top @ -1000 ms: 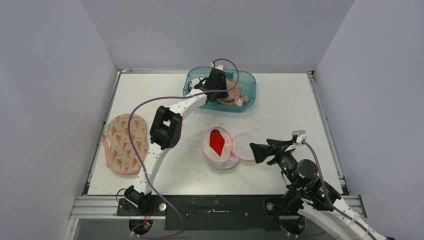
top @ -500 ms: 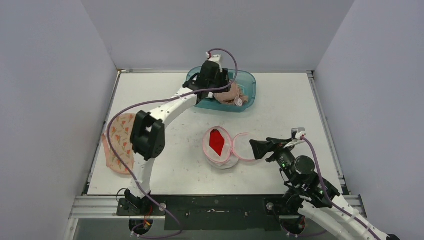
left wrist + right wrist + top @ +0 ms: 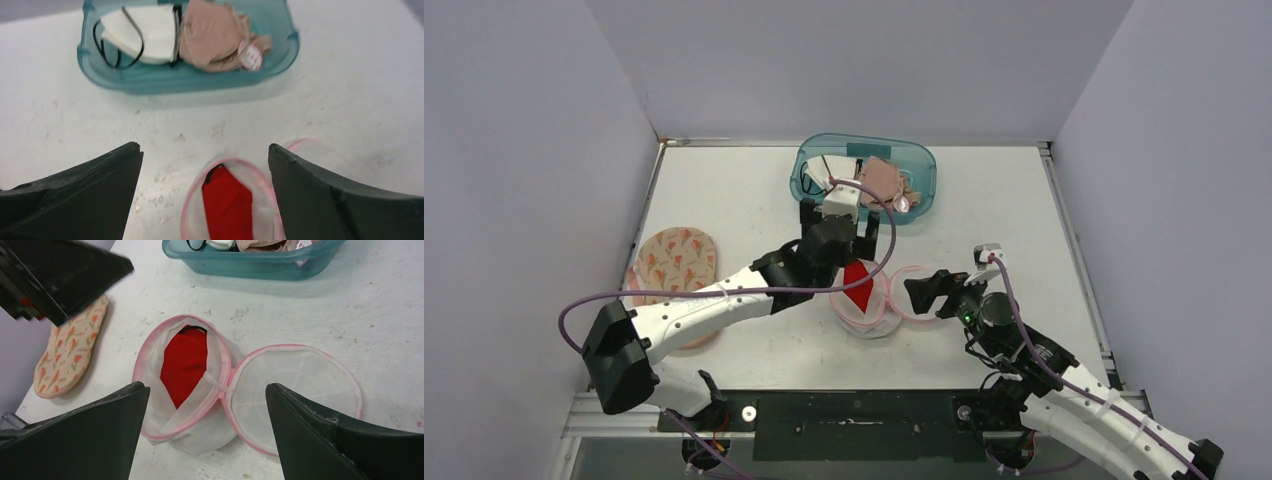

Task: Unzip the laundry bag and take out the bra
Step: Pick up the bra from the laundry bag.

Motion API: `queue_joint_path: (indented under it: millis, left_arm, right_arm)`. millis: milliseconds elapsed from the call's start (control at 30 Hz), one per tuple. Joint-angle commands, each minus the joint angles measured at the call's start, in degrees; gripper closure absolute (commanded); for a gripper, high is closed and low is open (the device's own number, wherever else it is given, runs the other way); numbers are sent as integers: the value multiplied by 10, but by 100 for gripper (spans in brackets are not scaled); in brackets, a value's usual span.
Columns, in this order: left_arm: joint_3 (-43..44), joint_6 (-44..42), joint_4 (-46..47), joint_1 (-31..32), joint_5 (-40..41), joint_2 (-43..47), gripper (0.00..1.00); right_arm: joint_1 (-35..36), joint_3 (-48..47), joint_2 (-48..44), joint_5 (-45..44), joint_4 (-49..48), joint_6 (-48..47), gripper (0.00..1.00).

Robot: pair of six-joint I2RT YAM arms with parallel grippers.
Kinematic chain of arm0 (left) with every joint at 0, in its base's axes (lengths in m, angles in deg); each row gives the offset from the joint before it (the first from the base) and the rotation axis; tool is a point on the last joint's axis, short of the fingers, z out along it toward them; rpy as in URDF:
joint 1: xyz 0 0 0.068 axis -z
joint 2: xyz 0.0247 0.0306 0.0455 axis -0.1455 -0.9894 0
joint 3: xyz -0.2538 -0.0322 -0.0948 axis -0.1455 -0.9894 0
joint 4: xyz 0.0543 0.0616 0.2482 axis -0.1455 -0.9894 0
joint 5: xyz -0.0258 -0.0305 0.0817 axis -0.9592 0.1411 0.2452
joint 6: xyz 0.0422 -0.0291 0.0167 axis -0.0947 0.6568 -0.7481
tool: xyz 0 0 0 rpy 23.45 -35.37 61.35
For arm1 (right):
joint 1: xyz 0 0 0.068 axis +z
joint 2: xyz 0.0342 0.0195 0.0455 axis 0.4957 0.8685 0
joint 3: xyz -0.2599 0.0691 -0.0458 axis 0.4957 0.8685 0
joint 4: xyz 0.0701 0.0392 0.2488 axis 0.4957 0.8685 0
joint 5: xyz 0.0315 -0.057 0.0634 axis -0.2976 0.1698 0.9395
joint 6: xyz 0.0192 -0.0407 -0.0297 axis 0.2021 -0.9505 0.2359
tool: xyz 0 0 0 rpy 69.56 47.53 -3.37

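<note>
Black fingers of the right gripper (image 3: 206, 385) stand spread wide at the near right of the table (image 3: 724, 190), gripping nothing. They point left and far toward the laundry bag (image 3: 151, 390).

That bag is a round pouch of white mesh with pink trim, lying just near of the table's middle. It is already unzipped. Its round lid (image 3: 295, 385) is folded out flat to the right and joined to the body at one edge. The bra (image 3: 184, 365), bright red, lies inside the open body and shows through the mouth. Nothing is touching it.

At the left edge of the table, well apart from the bag, lies an oval pouch (image 3: 674, 265) printed with orange flowers.

Over the far part of the bag hangs the left gripper (image 3: 204, 146), its claw also wide apart and empty. The bag's far rim shows between its fingers.

Farthest off, at the far middle, sits a teal plastic tub (image 3: 185, 82). It holds a white bra (image 3: 145, 32) on the left and a beige one (image 3: 215, 35) on the right.
</note>
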Motion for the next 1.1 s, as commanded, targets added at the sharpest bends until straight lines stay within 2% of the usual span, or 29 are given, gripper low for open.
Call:
queue_joint_path:
  millis: [0, 100, 233, 300, 400, 500, 633, 700, 800, 867, 1067]
  left_arm:
    - [-104, 118, -9, -11, 3, 71, 4]
    - [-200, 189, 27, -17, -70, 131, 4]
    - [-323, 253, 123, -18, -137, 209, 4]
    - [-357, 269, 146, -17, -154, 226, 4]
    - [-364, 296, 125, -18, -161, 220, 4]
    - [-362, 302, 121, -18, -185, 203, 2]
    - [-386, 317, 164, -19, -213, 186, 0]
    - [-395, 326, 181, -20, -217, 179, 7]
    - [-399, 326, 196, -26, -228, 159, 19]
    - [-395, 328, 197, -35, -242, 146, 23]
    - [-397, 333, 214, -50, -265, 129, 25]
  right_arm:
    - [3, -6, 46, 40, -79, -29, 10]
    - [4, -3, 73, 57, -90, -40, 9]
    - [11, 12, 88, 80, -100, -58, 5]
    - [21, 16, 103, 79, -116, -67, 4]
    - [42, 9, 144, 59, -112, -74, 0]
    - [77, 4, 189, 35, -125, -86, 11]
    - [110, 13, 243, 13, -168, -91, 26]
    - [115, 17, 267, 16, -185, -87, 33]
    - [125, 20, 287, 17, -202, -88, 37]
    - [132, 17, 299, 17, -201, -91, 40]
    - [176, 25, 316, -10, -198, -97, 43]
